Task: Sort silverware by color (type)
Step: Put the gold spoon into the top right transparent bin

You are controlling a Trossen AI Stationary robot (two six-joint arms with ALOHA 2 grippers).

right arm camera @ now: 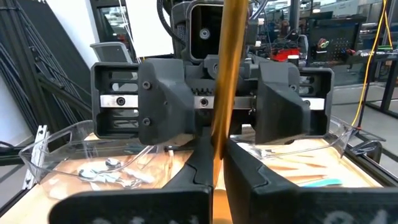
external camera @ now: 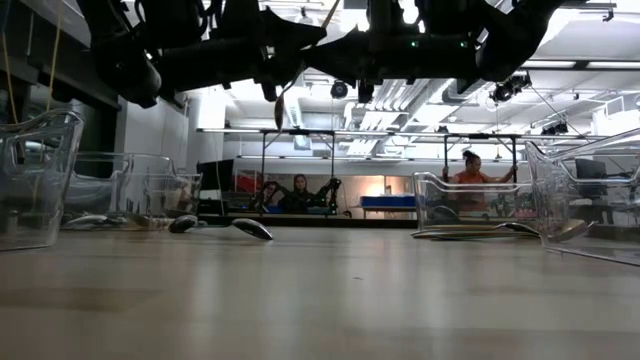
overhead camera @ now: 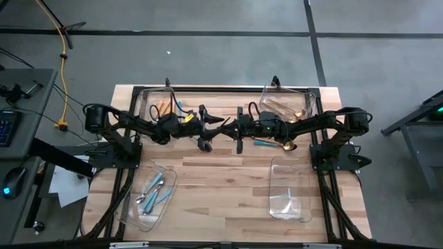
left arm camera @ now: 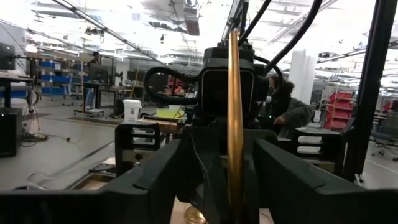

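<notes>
Sorting is midway: above the table (overhead camera: 221, 187) centre, right tool (right arm camera: 217, 152) clamps a gold utensil (right arm camera: 229, 68), left tool (left arm camera: 227, 155) stands apart around it, loose teal-handled pieces (overhead camera: 264, 143) lie nearby.

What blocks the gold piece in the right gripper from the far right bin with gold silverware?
Nothing visible on the way to that bin; only the open left gripper flanks the gold piece, held by the right gripper over mid-table.
</notes>
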